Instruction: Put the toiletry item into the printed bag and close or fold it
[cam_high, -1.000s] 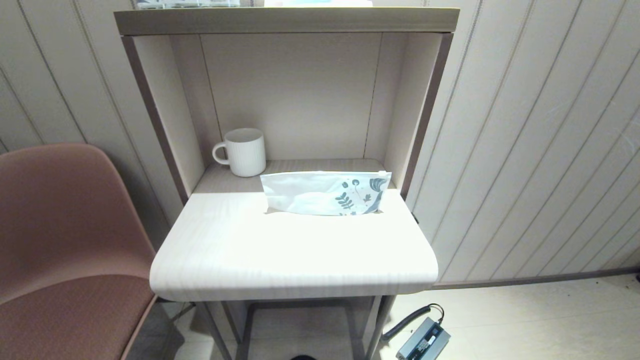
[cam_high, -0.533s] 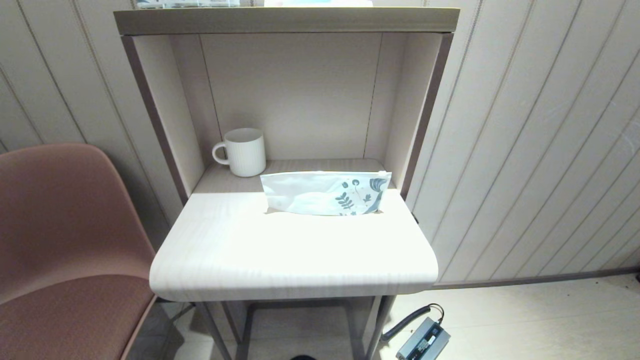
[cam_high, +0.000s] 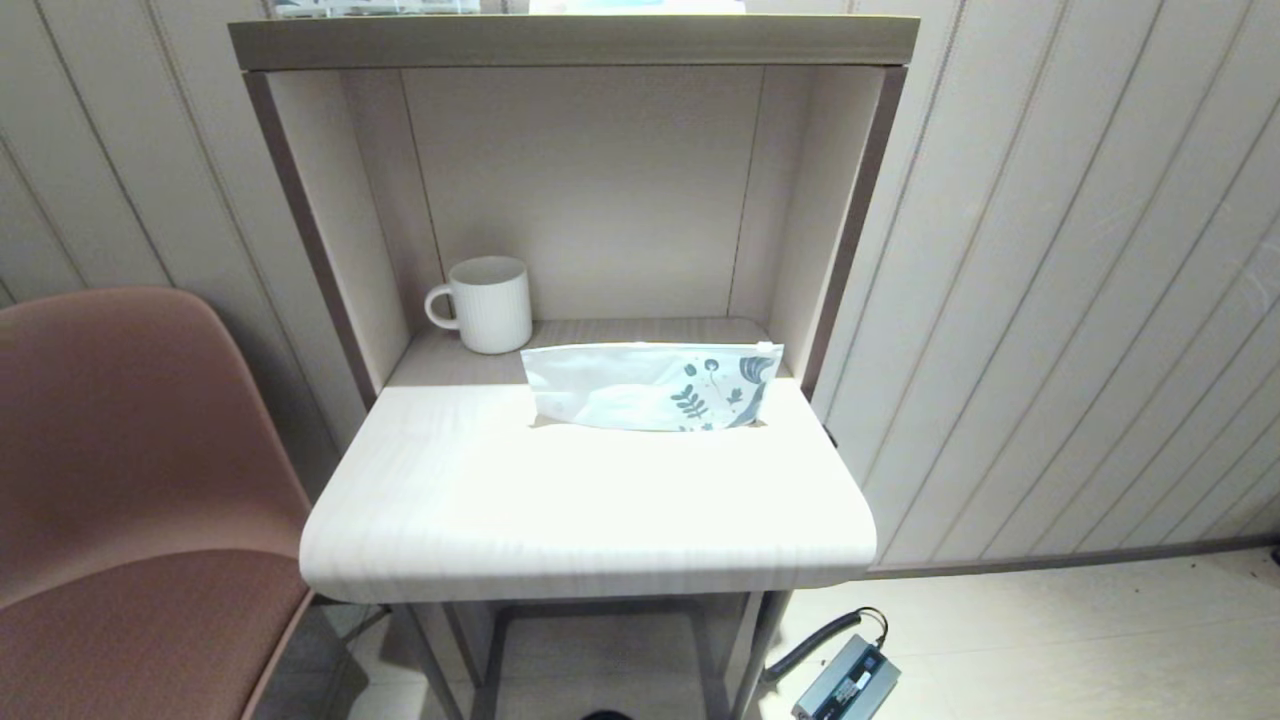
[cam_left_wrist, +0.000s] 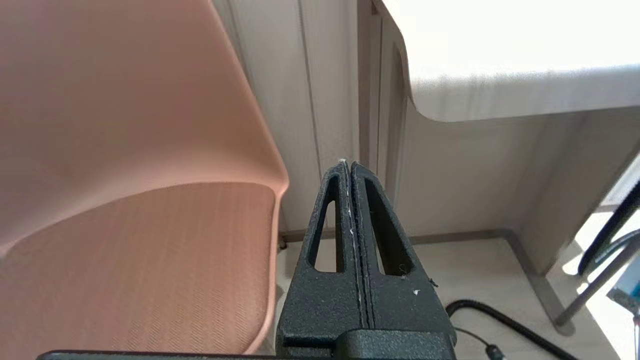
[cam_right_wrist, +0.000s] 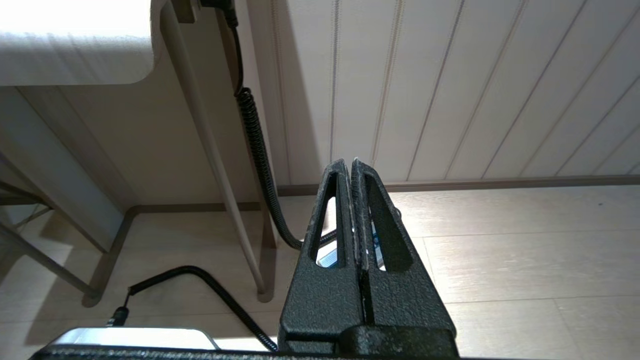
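The printed bag (cam_high: 652, 386), a white pouch with blue-grey leaf print at its right end, lies on the small table (cam_high: 590, 510) at the mouth of the alcove. No white comb shows in any view. Neither arm appears in the head view. My left gripper (cam_left_wrist: 348, 164) hangs below table height beside the pink chair (cam_left_wrist: 115, 200), fingers pressed together with nothing between them. My right gripper (cam_right_wrist: 350, 162) also hangs low, over the floor to the right of the table leg (cam_right_wrist: 215, 165), shut and empty.
A white ribbed mug (cam_high: 486, 304) stands at the back left of the alcove, close behind the bag's left end. The alcove's side walls (cam_high: 820, 220) and top shelf (cam_high: 570, 40) box in the back. A power adapter (cam_high: 846, 682) with coiled cable (cam_right_wrist: 255, 150) lies on the floor.
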